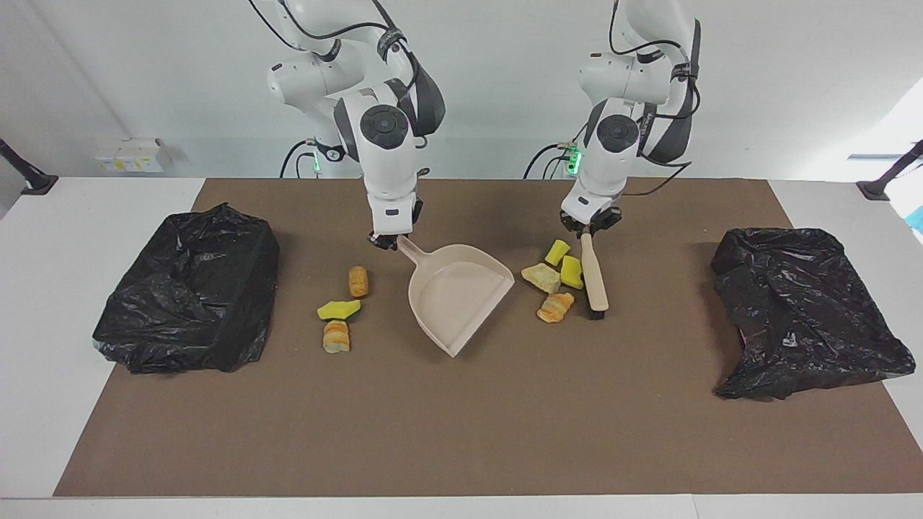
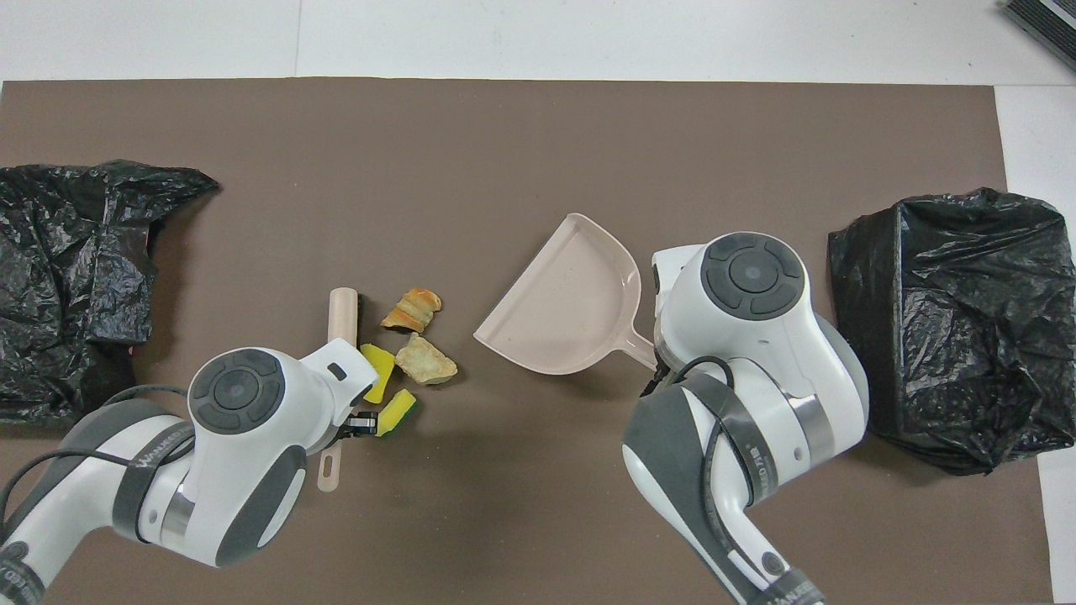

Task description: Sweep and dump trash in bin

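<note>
Brush (image 1: pixel 595 274) long axis toward robots — left end effector (image 1: pixel 590 229) at handle.

- Beige dustpan (image 1: pixel 461 299) and beige brush (image 1: pixel 594 274) with black bristles.
- Yellow sponge chunks (image 1: pixel 339 310), some green-backed.
- Tan-orange striped bread pieces (image 1: pixel 555 308).
- Glossy black bin bags (image 1: pixel 191 288).
- Brown mat (image 1: pixel 461 432) on white surface (image 1: pixel 43 360).

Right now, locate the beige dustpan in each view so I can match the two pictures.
Facing view: the dustpan lies at the picture's centre, handle up toward the robots, under the right gripper.
Overhead view: the dustpan sits just right of centre, handle running down-right under the right arm.
Shared landmark: the brush, lying beside four trash bits toward the left arm's end, under the left gripper.
</note>
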